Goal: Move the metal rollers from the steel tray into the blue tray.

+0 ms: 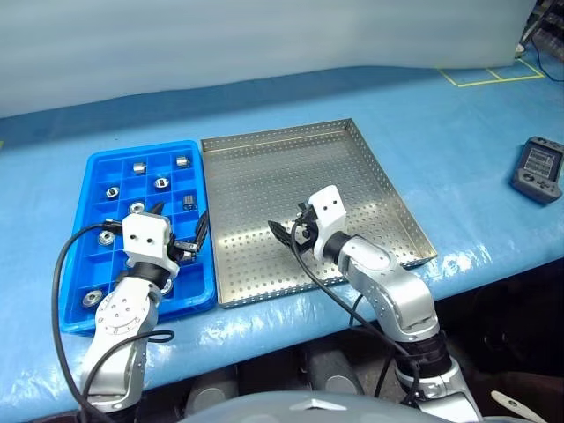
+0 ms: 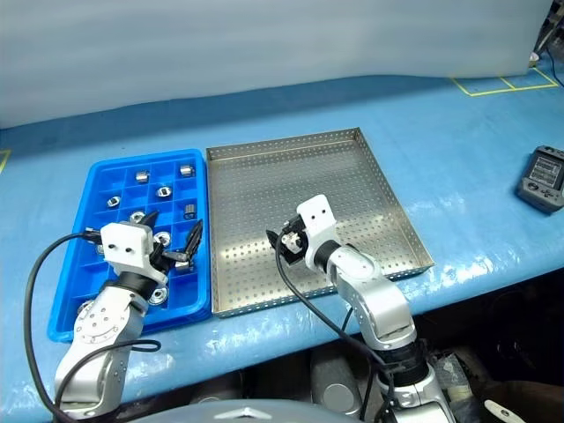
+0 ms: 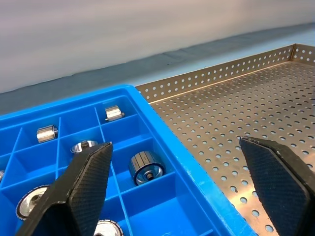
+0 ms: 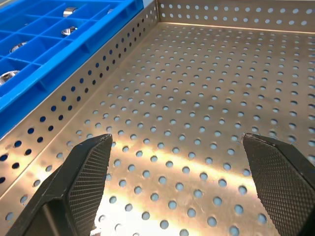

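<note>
The blue tray (image 1: 95, 173) lies on the left, and several metal rollers (image 1: 139, 167) sit singly in its compartments. The steel tray (image 1: 370, 167) lies against its right side, its perforated floor bare. My left gripper (image 1: 181, 225) is open and hovers level over the blue tray's near right part. In the left wrist view its fingers (image 3: 83, 187) straddle the tray's right rim, with a roller (image 3: 145, 168) just ahead. My right gripper (image 1: 291, 231) is open over the steel tray's near left floor (image 4: 197, 98) and holds nothing.
A dark handheld device (image 1: 538, 169) lies at the table's right edge. Yellow tape marks (image 1: 489, 77) show at the far right. The blue-covered table's (image 1: 264, 106) front edge runs just below both trays. Black cables (image 1: 62, 291) loop from both wrists.
</note>
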